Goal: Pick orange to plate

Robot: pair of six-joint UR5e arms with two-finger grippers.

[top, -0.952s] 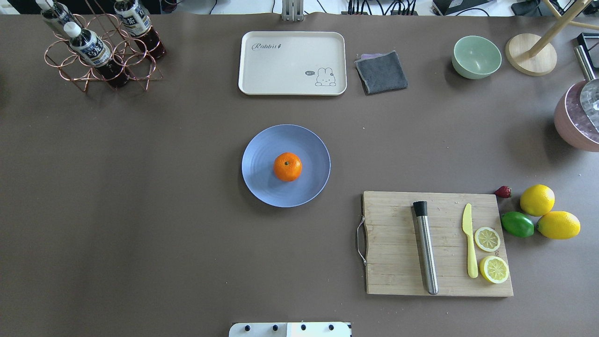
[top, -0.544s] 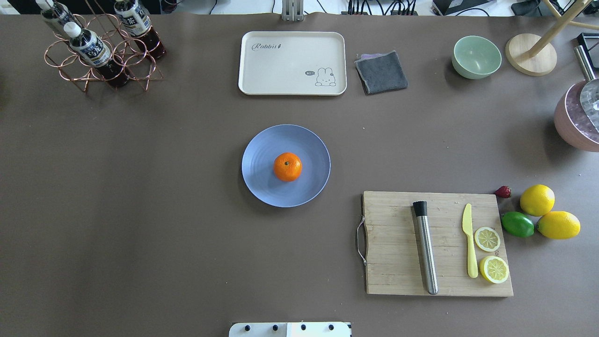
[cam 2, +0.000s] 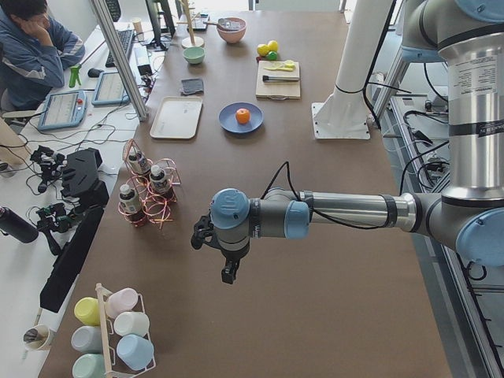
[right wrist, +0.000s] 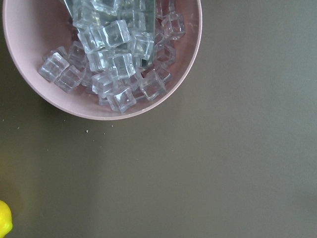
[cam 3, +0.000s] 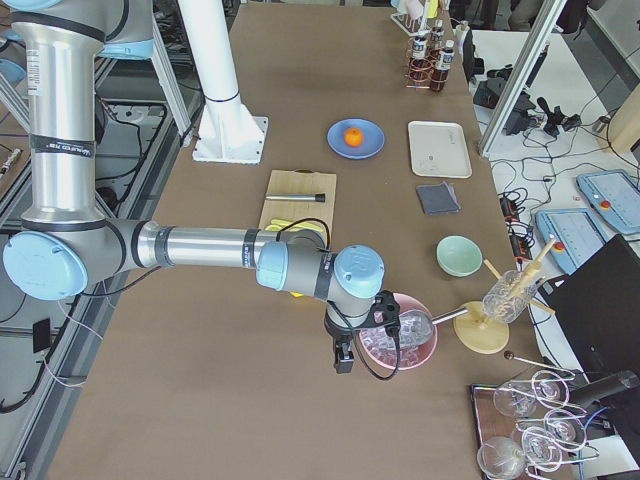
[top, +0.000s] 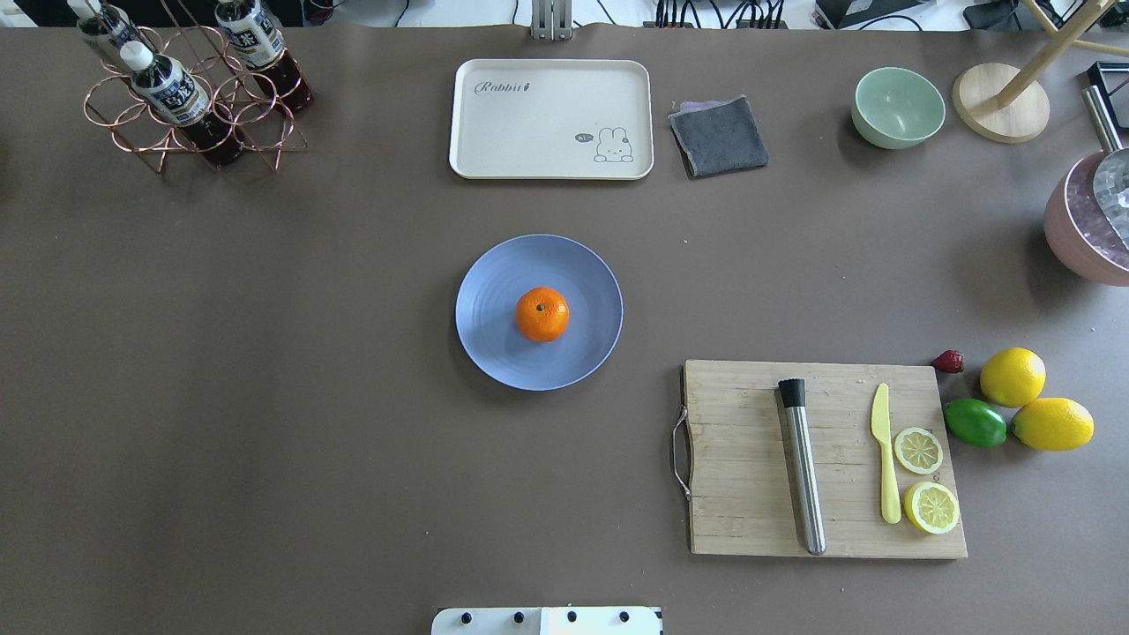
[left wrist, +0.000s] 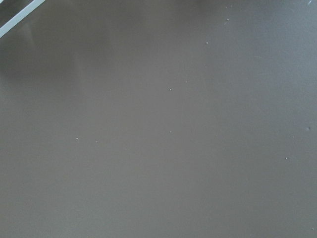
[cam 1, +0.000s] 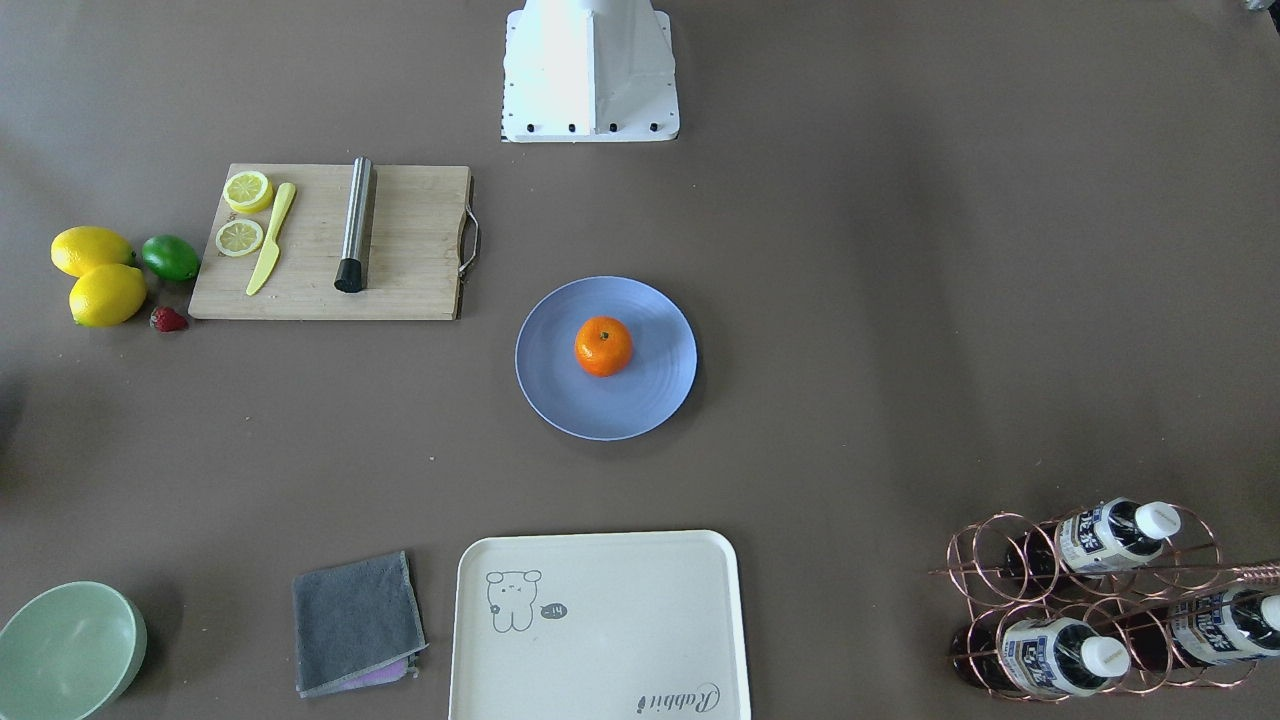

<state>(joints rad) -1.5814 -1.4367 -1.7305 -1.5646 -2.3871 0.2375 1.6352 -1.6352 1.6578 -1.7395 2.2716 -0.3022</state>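
The orange [top: 542, 314] rests in the middle of the blue plate [top: 494, 348] at the table's centre, stem dimple up; it also shows in the front view as orange [cam 1: 603, 346] on plate [cam 1: 640, 400]. Neither gripper is near it. My left gripper [cam 2: 228, 272] hangs over bare table far out at the left end, seen only from the left side camera. My right gripper [cam 3: 343, 360] hovers beside the pink ice bowl at the right end, seen only from the right side camera. I cannot tell whether either is open or shut.
A cream tray [top: 551, 119], grey cloth [top: 719, 135] and green bowl [top: 898, 107] line the far side. A cutting board [top: 750, 459] carries a steel muddler, yellow knife and lemon slices; lemons and a lime [top: 975, 422] lie beside it. A bottle rack [top: 190, 93] stands far left, the ice bowl [right wrist: 29, 74] at the right.
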